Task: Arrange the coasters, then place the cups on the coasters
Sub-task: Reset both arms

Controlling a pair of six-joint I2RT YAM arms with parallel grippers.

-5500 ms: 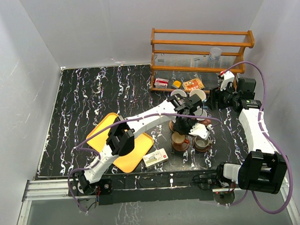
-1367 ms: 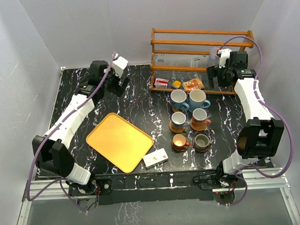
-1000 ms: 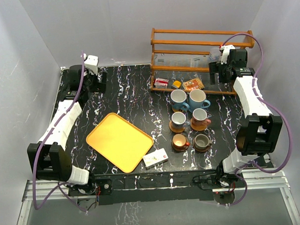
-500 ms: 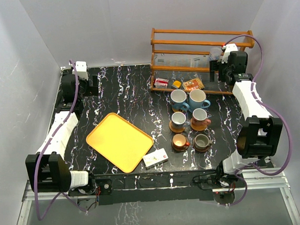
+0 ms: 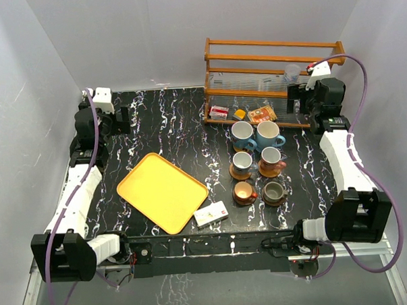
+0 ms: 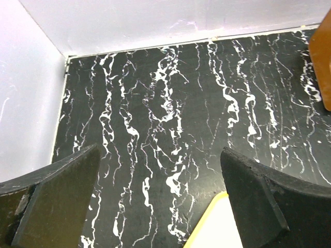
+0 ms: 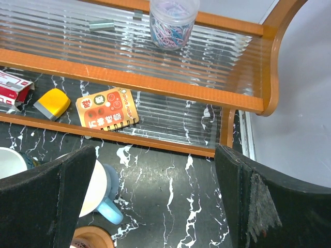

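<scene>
Six cups stand in two columns right of the table's middle, all but the back two on coasters. Two light blue cups (image 5: pixel 242 133) (image 5: pixel 268 133) form the back row; one light blue cup (image 7: pixel 98 190) also shows in the right wrist view. A white cup (image 5: pixel 242 162) and an orange-and-white cup (image 5: pixel 271 160) rest on orange-brown coasters (image 5: pixel 235 173). In front stand an orange-brown cup (image 5: pixel 244 191) and a grey-green cup (image 5: pixel 273 190) on a dark coaster (image 5: pixel 274 201). My left gripper (image 5: pixel 119 117) (image 6: pixel 160 152) hangs open over the far left corner. My right gripper (image 5: pixel 296 100) (image 7: pixel 155 150) is open beside the rack, holding nothing.
A yellow tray (image 5: pixel 163 192) (image 6: pixel 217 232) lies left of the cups, a small white box (image 5: pixel 211 213) at its front corner. The wooden rack (image 5: pixel 274 75) (image 7: pixel 155 80) at the back right holds a clear plastic cup (image 7: pixel 173 20), a notebook (image 7: pixel 107 108) and small packets (image 7: pixel 13 88).
The left arm has pulled away from the cups and swung back to the far left corner. The right arm has drawn back toward the right wall. The cups have stayed put.
</scene>
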